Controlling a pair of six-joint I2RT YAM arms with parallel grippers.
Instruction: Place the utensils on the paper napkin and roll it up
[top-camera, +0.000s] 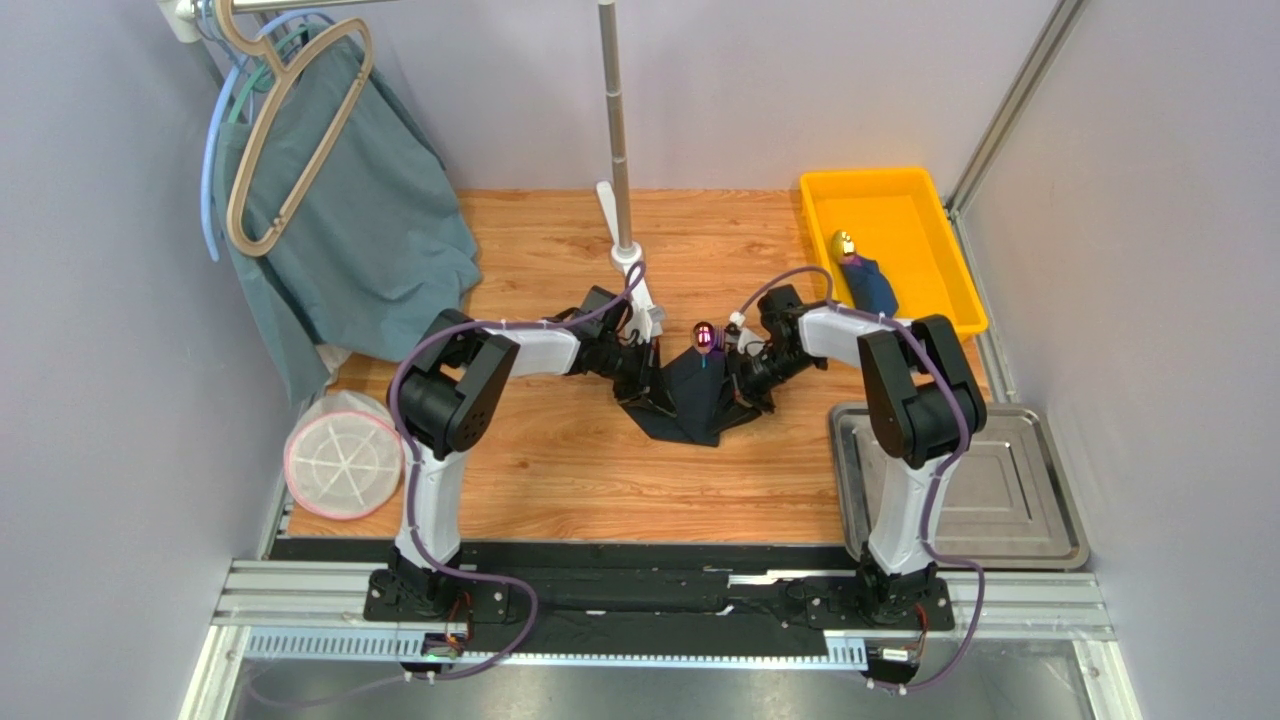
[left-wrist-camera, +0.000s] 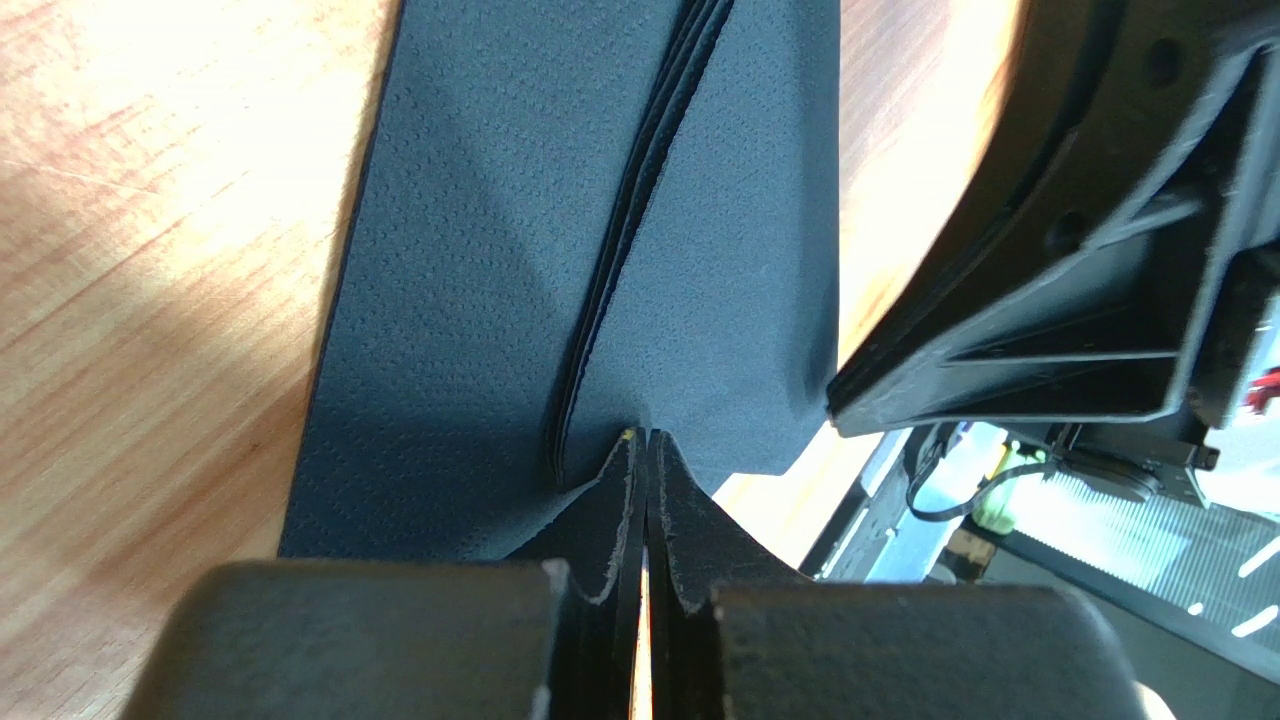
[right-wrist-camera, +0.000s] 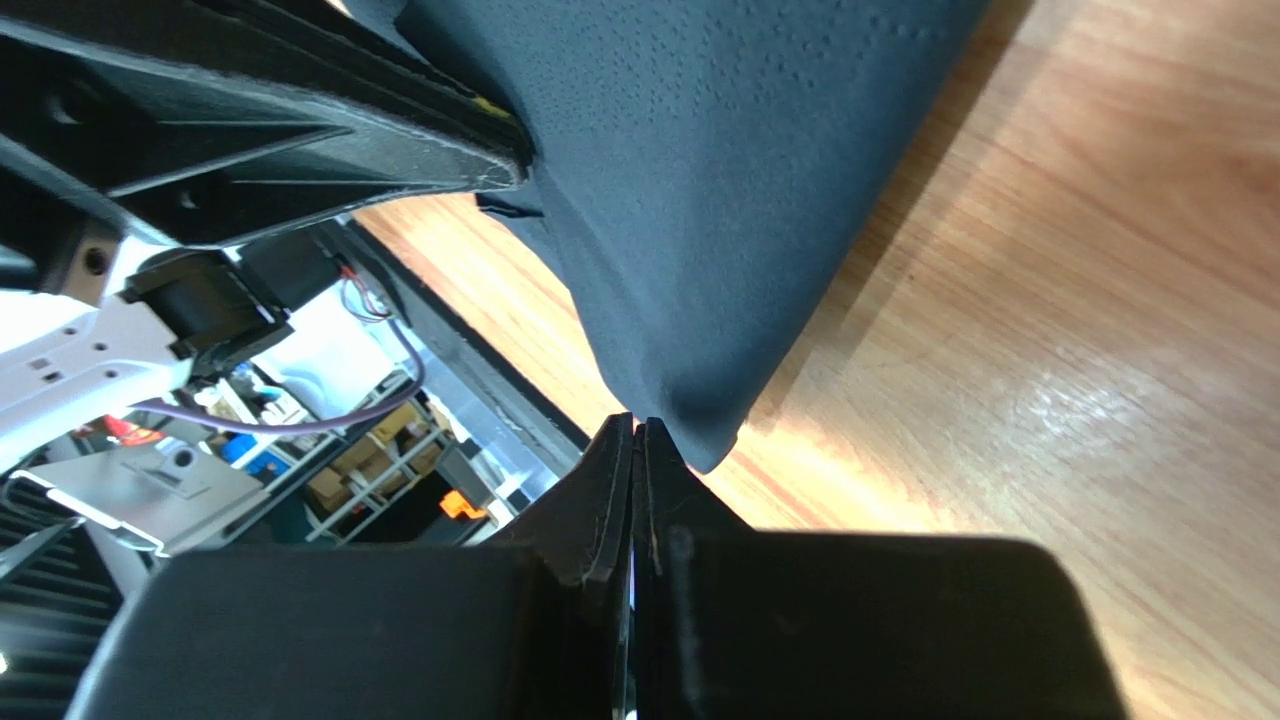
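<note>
one paper napkin (top-camera: 691, 398), left claw (left-wrist-camera: 646, 443) and right claw (right-wrist-camera: 633, 432) pinching it

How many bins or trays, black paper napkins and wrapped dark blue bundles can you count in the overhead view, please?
Bins or trays: 2 (yellow bin, steel tray)
Black paper napkin: 1
Dark blue bundle: 1
Total: 4
</note>
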